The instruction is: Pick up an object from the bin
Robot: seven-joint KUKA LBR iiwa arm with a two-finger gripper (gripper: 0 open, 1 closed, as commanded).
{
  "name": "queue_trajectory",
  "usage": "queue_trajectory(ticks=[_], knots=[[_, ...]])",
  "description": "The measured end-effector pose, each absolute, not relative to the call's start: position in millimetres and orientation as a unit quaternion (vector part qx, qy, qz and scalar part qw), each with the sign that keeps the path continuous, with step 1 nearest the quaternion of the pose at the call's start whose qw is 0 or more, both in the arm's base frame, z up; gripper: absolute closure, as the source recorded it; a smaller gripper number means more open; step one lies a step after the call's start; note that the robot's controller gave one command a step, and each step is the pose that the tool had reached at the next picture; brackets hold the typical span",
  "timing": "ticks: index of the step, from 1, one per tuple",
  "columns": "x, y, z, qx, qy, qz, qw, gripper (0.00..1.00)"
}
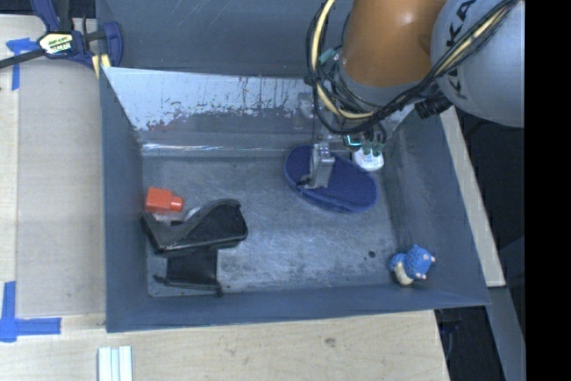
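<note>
My gripper is down in the back right part of the bin, its tip resting on, or just above, a dark blue oval thing that lies flat on the floor near the back wall. From this angle I cannot tell whether the gripper is open, closed or clamped on anything. My own wrist, the orange cover and the looped yellow and black cables stand over it and hide most of it. Only a grey metal part shows, reaching down to the blue oval's left half. I cannot say for certain that it touches. The oval's back edge is hidden under my wrist, and its material is hard to make out; it looks soft and flat.

Just beside the gripper, on its right, hangs a small white and teal round piece. I cannot tell whether it belongs to me or lies in the bin.

Well apart, at the front right corner, lies a small blue and yellow toy figure. On the left side of the floor lies a black object of two long parts, one before the other, perhaps a stapler. An orange-red block touches its back left end.
</note>
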State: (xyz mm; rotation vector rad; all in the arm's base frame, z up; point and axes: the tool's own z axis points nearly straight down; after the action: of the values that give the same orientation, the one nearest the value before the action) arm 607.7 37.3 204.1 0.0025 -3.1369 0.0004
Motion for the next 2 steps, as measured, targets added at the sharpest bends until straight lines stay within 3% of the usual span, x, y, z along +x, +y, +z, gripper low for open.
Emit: queue_trajectory(ticks=[1,2], knots=[[600.6,-7.9,72.2,0.013,-1.000,0.000,0.000,0.00],[621.7,-38.0,71.3,-0.024,-1.000,0.000,-0.004,0.00]])
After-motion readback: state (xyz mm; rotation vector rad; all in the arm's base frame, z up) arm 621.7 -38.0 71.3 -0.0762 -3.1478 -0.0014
